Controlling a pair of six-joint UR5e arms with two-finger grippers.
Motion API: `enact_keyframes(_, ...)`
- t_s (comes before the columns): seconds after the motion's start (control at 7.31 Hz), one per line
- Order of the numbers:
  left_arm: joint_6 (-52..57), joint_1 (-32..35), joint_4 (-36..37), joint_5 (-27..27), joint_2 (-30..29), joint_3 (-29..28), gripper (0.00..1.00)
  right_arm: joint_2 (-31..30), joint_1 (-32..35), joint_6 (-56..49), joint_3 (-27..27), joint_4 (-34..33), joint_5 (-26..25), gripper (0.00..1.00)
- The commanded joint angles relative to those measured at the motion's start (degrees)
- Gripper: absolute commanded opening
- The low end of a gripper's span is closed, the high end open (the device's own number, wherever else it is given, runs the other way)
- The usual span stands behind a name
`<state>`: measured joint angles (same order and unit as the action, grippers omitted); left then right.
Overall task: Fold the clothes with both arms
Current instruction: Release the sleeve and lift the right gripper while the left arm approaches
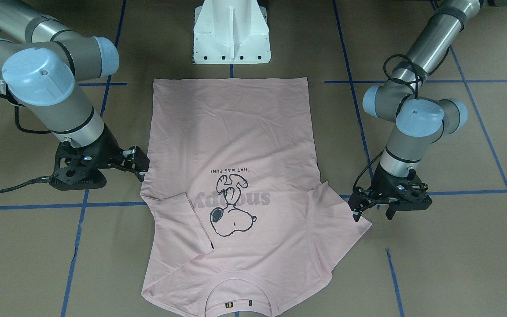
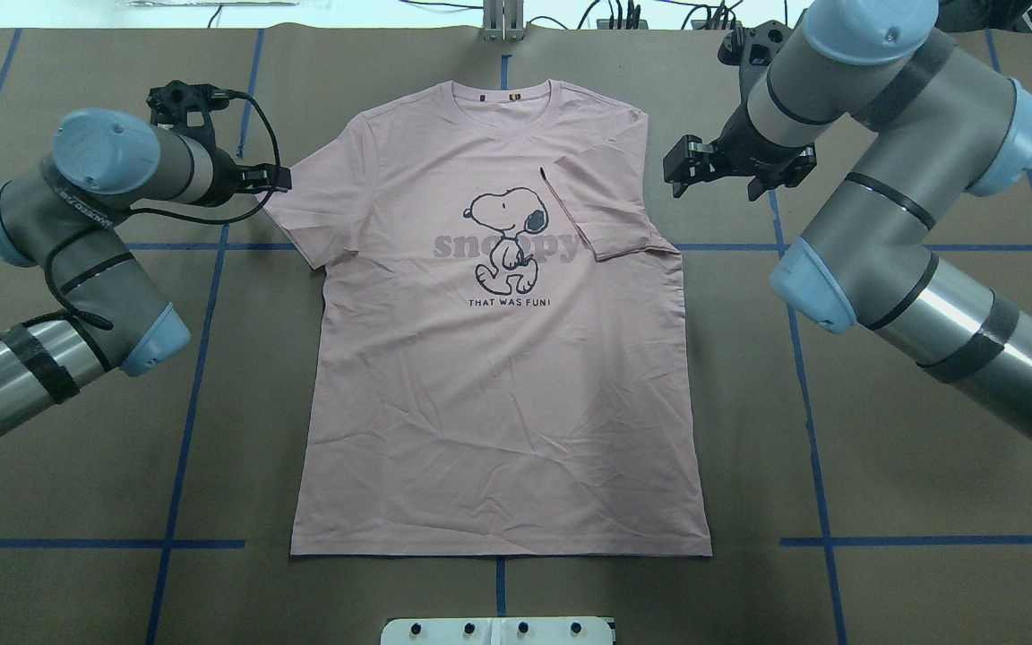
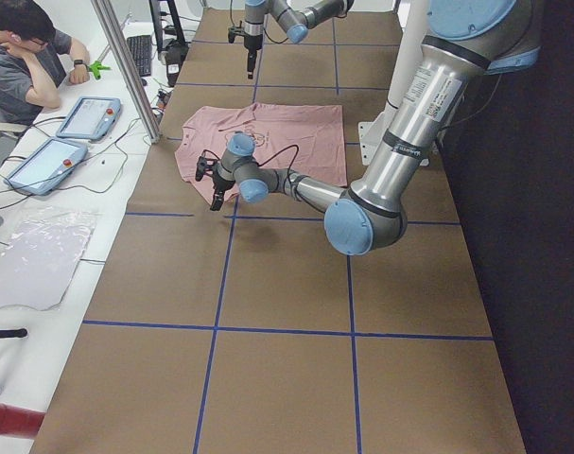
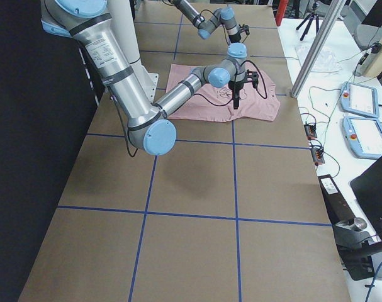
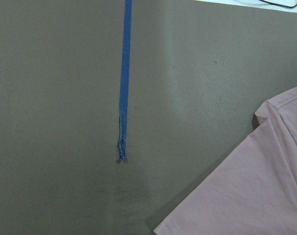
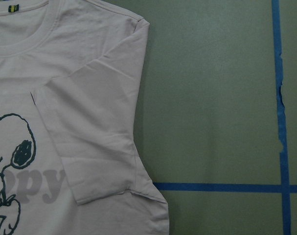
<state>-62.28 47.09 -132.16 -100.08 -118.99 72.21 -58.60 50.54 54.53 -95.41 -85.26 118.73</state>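
The pale pink Snoopy T-shirt (image 2: 498,385) lies flat and face up, with its collar (image 2: 503,97) at the far edge. Its right sleeve (image 2: 601,215) is folded in over the chest and also shows in the right wrist view (image 6: 99,132). Its left sleeve (image 2: 301,215) lies spread out. My left gripper (image 1: 372,214) is open and empty, just at that sleeve's outer edge (image 1: 350,224). My right gripper (image 1: 140,165) is open and empty, beside the shirt's side near the folded sleeve. In the overhead view it (image 2: 679,168) stands apart from the cloth.
The white pedestal base (image 1: 231,35) stands at the shirt's hem side. Blue tape lines (image 2: 193,358) cross the brown table. An operator (image 3: 22,57) and tablets (image 3: 88,118) sit along the far edge. Bare table lies to both sides of the shirt.
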Motion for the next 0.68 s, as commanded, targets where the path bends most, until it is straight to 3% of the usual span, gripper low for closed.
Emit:
enact_keyframes(0.0,0.0,-0.6,-0.4,0.7,-2.5,-4.3,0.98,-0.5,0.1,-0.2,-0.6,0.3,0.1,1.00)
enact_keyframes(0.27,0.3,-0.7,-0.4,0.9,-2.6,-4.4,0.91,-0.5,0.1,-0.2,-0.6,0.3,0.1,1.00)
enact_keyframes(0.41,0.6,-0.7,-0.4,0.9,-2.6,-4.4,0.80,-0.4,0.1,-0.2,-0.5,0.3,0.0,1.00)
enact_keyframes(0.55,0.7,-0.7,-0.4,0.9,-2.7,-4.4,0.62,-0.4,0.0,-0.1,-0.6,0.2,0.0,1.00)
